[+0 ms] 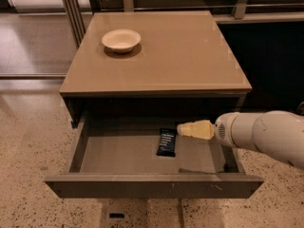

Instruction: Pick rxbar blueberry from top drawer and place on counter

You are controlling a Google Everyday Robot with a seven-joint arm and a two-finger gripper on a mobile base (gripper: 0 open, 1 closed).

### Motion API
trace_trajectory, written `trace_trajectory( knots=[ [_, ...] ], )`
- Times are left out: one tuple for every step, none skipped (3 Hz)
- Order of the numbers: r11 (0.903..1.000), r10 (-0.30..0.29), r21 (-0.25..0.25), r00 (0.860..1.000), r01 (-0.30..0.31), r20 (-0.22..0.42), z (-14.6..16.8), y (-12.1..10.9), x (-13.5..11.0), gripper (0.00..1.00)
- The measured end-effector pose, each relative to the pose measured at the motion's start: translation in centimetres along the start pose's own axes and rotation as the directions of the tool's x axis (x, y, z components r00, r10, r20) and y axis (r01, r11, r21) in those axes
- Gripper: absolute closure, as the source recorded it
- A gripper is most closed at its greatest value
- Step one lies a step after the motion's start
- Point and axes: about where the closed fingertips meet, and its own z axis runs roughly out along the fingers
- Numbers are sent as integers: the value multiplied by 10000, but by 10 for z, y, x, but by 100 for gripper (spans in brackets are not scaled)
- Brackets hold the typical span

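— Just beyond the tip of the claw (186, 128) a small dark bar is seen. Is that the rxbar blueberry (166, 142)?
— It is taken to be so. It lies flat on the floor of the open top drawer (114, 152), just past the claw's tip and a little nearer the drawer front. No contact between the two can be made out.
— Which step is judged to be in hand?
— The reach. The claw is placed inside the drawer and pointed at the bar, and nothing is gripped. Whether the claw is spread or pressed together cannot be told.
— What is called for next?
— The claw should be brought over the bar and lowered, so that the wrapper's narrow width is spanned. It can then be closed, raised clear of the drawer, and carried to the counter (180, 56), the tan surface above and behind the claw. A spot should be chosen well apart from the white bowl (120, 40) near the far corner.
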Motion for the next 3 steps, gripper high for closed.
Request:
trace_trajectory(
  knots=[
    [9979,453,-456,9983,-469,-357,28,14,10,0],
    [9911,422,-1229,9962,-513,-760,73,47,20,0],
    [9909,421,-1242,9962,-515,-767,74,47,20,0]
  ],
)
